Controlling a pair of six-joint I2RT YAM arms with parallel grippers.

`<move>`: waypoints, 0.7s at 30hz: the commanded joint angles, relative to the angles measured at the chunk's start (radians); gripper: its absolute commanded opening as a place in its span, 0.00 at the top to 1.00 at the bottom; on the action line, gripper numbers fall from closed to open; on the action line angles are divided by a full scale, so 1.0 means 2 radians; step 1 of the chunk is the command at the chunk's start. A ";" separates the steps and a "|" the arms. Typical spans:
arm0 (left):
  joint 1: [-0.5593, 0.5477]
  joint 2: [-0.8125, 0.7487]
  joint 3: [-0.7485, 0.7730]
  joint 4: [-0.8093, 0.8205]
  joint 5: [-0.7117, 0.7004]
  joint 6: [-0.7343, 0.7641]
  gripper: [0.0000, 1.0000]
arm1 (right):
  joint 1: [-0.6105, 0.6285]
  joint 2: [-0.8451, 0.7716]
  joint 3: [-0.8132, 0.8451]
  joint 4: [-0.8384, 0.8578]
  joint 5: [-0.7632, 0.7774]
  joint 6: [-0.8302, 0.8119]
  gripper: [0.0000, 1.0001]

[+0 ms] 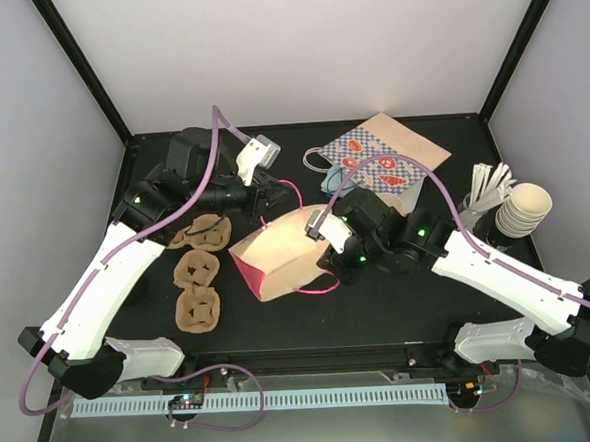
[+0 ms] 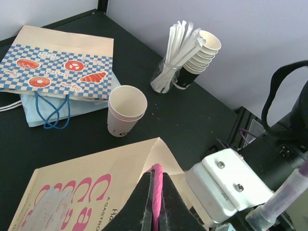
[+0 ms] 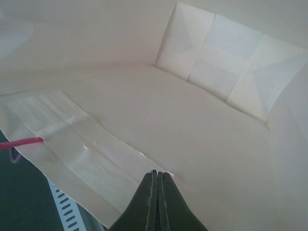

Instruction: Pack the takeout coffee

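The pink bag (image 1: 277,257) is held up above the black tabletop. The left gripper (image 2: 155,177) is pinching its pink handle (image 2: 156,190), and the right gripper (image 3: 155,174), pressed together, is sitting inside the mouth. The white cup (image 2: 126,109) is standing upright beyond the bag, clear of both grippers. Next, I reckon, the right gripper needs to back out, spread and take the cup.
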 commanded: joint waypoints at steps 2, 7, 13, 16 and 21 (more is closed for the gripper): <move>-0.003 -0.007 0.005 0.018 -0.006 -0.003 0.98 | 0.013 -0.007 -0.021 0.005 0.018 0.007 0.99; -0.003 -0.011 0.006 0.023 -0.025 -0.009 0.98 | 0.019 -0.012 -0.040 0.001 0.033 0.011 0.99; -0.002 -0.023 0.008 0.033 -0.065 -0.019 0.99 | 0.022 -0.020 -0.062 0.004 0.042 0.018 0.99; -0.001 -0.033 0.009 0.039 -0.080 -0.021 0.98 | 0.024 -0.021 -0.070 0.000 0.049 0.022 0.99; -0.001 -0.040 0.005 0.045 -0.075 -0.021 0.98 | 0.025 -0.024 -0.076 0.000 0.065 0.026 0.99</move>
